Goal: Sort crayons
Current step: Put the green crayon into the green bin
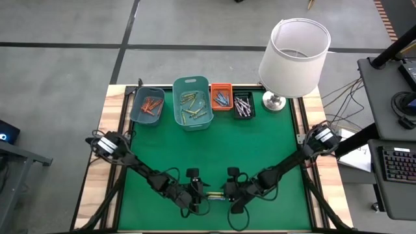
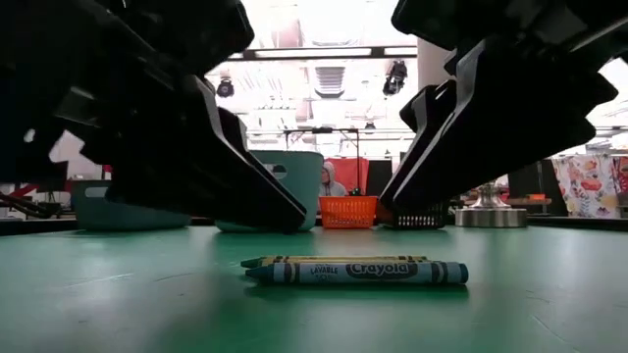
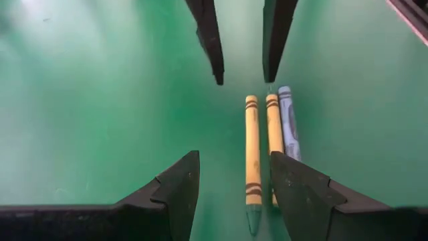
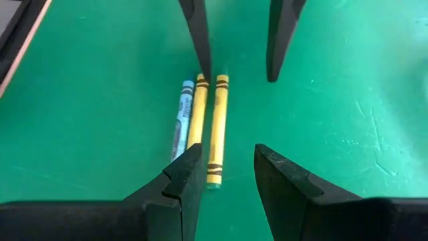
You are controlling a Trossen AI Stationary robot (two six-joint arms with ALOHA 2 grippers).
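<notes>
Three crayons are seen lying side by side, close together, on the green table: a blue crayon, a yellow crayon and a second yellow crayon. The right end effector is held open just above them, its fingers spread. Opposite, the left end effector is also open, one fingertip at the crayons' far ends.

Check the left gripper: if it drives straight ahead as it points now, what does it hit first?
Most likely the right gripper, facing it just ahead, both with open jaws. The three crayons lie on the mat slightly off its centreline, under one finger, so they may be brushed first; height is unclear.
</notes>
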